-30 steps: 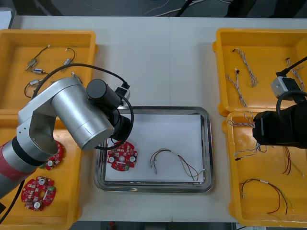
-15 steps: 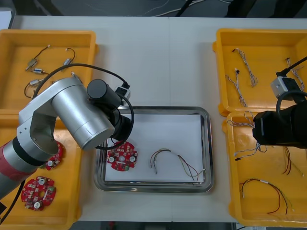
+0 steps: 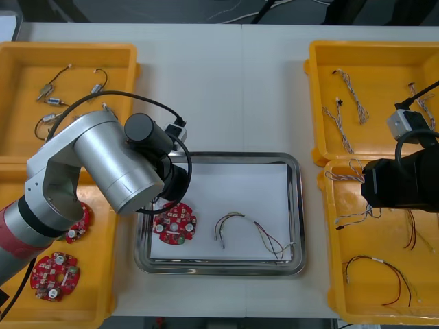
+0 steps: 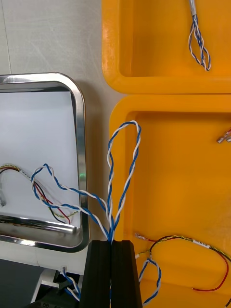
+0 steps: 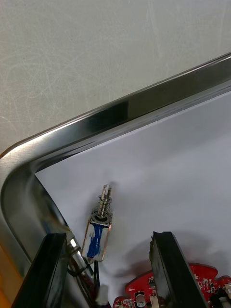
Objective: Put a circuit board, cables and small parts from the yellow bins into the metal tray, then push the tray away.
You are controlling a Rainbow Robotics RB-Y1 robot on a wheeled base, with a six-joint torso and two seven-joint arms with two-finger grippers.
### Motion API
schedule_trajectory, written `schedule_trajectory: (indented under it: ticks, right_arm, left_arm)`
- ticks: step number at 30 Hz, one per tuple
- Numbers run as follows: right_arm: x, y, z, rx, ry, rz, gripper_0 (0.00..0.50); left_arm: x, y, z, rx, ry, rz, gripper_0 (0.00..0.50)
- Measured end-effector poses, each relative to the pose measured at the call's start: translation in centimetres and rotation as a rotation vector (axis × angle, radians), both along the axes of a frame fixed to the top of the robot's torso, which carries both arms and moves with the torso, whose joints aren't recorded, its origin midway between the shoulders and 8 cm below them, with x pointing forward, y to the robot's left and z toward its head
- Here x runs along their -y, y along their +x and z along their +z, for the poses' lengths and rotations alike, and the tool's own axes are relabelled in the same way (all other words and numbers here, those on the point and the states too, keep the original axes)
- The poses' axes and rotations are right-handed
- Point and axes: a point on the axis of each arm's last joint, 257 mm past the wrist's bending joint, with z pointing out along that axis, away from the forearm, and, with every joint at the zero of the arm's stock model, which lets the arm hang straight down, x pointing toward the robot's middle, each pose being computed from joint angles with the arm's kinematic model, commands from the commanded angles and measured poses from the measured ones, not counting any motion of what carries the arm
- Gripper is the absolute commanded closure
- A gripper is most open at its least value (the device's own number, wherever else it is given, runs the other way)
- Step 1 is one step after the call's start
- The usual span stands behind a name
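In the left wrist view my left gripper (image 5: 107, 237) stands open over the left far corner of the metal tray (image 5: 120, 110). A small metal part (image 5: 98, 231) with a blue middle lies on the white liner between the fingers, touching neither. A round red circuit board (image 5: 192, 284) lies just beside it. From the front, my left arm (image 3: 116, 164) covers that corner; the circuit board (image 3: 175, 224) and a red and yellow cable (image 3: 254, 233) lie in the tray (image 3: 295, 205). My right gripper (image 4: 113, 243) is shut on a twisted blue and white cable (image 4: 122, 163) above the near right bin (image 4: 183, 168).
The far left bin (image 3: 20, 130) holds small metal parts, and the near left bin (image 3: 103, 274) holds more circuit boards. The far right bin (image 3: 384, 62) holds blue and white cables. Red and yellow cables (image 3: 384, 281) lie in the near right bin.
My left gripper's fingers have spread apart. Neither arm has shifted in the front view.
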Motion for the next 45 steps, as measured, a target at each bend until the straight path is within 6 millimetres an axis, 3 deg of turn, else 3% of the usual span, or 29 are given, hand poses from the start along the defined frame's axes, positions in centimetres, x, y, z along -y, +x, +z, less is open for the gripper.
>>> schedule_trajectory:
  ticks: [8,12,17,24,27,33,45]
  right_arm:
    - [0.0,0.0,0.0,0.0,0.0,0.0,0.5]
    - [0.0,0.0,0.0,0.0,0.0,0.0,0.5]
    - [0.0,0.0,0.0,0.0,0.0,0.0,0.5]
    - [0.0,0.0,0.0,0.0,0.0,0.0,0.5]
    - [0.0,-0.1,-0.1,-0.003,-0.001,0.002,0.5]
    - [-0.5,-0.3,-0.5,-0.013,-0.006,0.017,0.5]
    - [-3.9,-1.0,-2.0,-0.038,-0.112,0.169,0.5]
  left_arm:
    - [0.2,0.0,0.1,0.001,-0.005,-0.004,0.0]
    - [0.4,-1.0,0.6,-0.027,-0.016,-0.009,0.0]
    - [0.0,-2.3,2.6,-0.07,-0.052,0.003,0.0]
    - [-1.3,-2.4,6.0,-0.081,-0.129,0.035,0.0]
    - [-2.7,-2.2,7.2,-0.093,-0.157,0.064,0.0]
    - [-7.4,-2.2,9.7,-0.111,-0.172,0.167,0.0]
    - [-14.9,-0.1,14.7,0.002,-0.117,0.183,0.0]
